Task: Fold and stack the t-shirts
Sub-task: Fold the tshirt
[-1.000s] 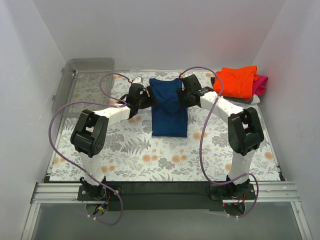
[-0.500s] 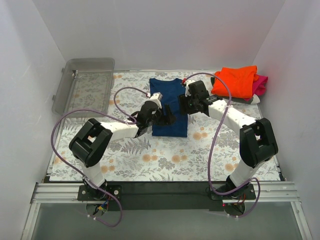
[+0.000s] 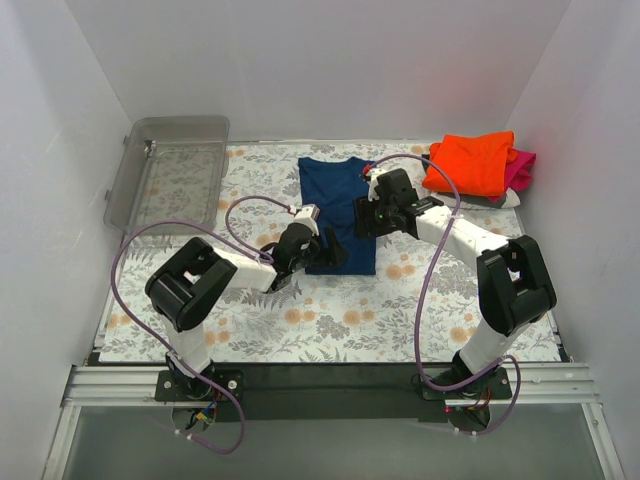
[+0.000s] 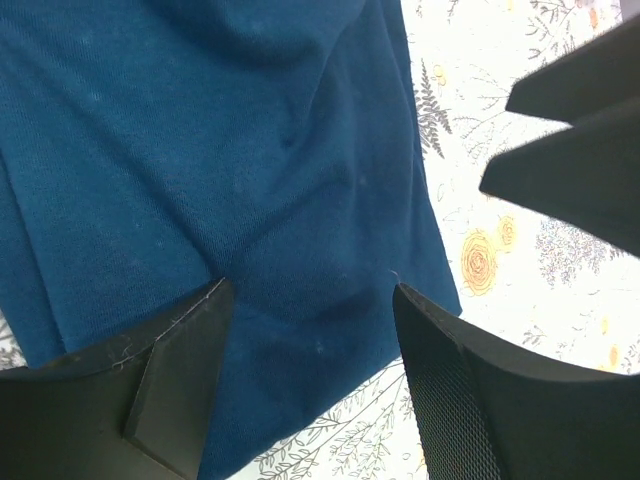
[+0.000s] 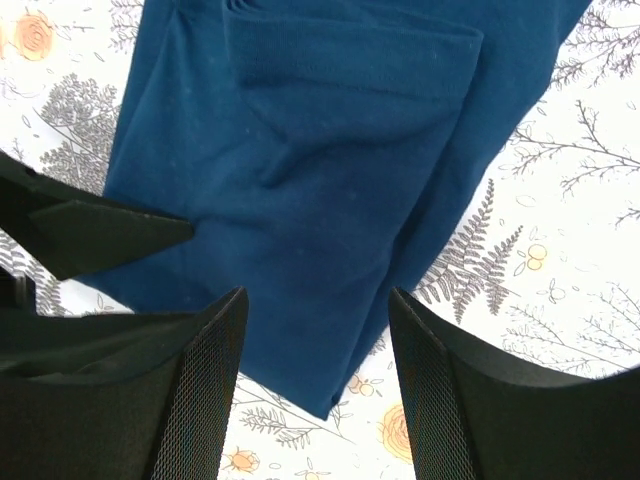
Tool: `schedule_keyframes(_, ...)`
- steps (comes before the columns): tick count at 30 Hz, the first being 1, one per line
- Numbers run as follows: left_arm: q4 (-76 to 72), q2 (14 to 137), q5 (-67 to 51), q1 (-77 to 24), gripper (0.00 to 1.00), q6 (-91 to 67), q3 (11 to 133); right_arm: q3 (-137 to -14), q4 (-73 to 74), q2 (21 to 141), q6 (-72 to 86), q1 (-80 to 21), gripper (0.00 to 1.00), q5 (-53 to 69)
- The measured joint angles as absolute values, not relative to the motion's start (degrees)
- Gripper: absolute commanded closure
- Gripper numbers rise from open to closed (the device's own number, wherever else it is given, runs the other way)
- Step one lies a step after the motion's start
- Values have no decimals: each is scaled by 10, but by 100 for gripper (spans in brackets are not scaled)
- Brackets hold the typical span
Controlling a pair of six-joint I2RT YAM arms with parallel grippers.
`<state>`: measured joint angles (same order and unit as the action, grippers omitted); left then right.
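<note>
**State.** The navy blue cloth t-shirt lies at the centre of the floral-patterned desk. It is folded into a long strip running from 12 to 6 o'clock. The stack of folded bright orange, magenta and greyish t-shirts sits at 2 o'clock, well apart from it. The clear plastic tray sits at 10 o'clock.

**Pincers.** My left pincer hangs over the strip's 6 o'clock end, jaws about half spread, gripping nothing. My right pincer hangs over the strip's 3 o'clock edge, jaws likewise parted and empty.

**Hazards, as I judge them:**
1. The two pincers are near each other, so closing in on the same hem may bring the fingers into contact.
2. Pinching only the top layer would peel the strip open and undo the side folds.
3. Unequal lift on the two sides would skew the next fold, giving a bundle that sits crooked on the stack
</note>
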<state>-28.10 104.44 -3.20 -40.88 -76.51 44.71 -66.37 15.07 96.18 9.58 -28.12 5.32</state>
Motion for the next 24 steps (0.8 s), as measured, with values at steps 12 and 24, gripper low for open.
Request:
schedule_keyframes(12,-354,1036,32,-479,39,-771,392,-556,135,894,108,-283,46,53)
schedule_keyframes(24,-364,1012,94,-534,39,-808,349,-390,136,762,141,-290,44,51)
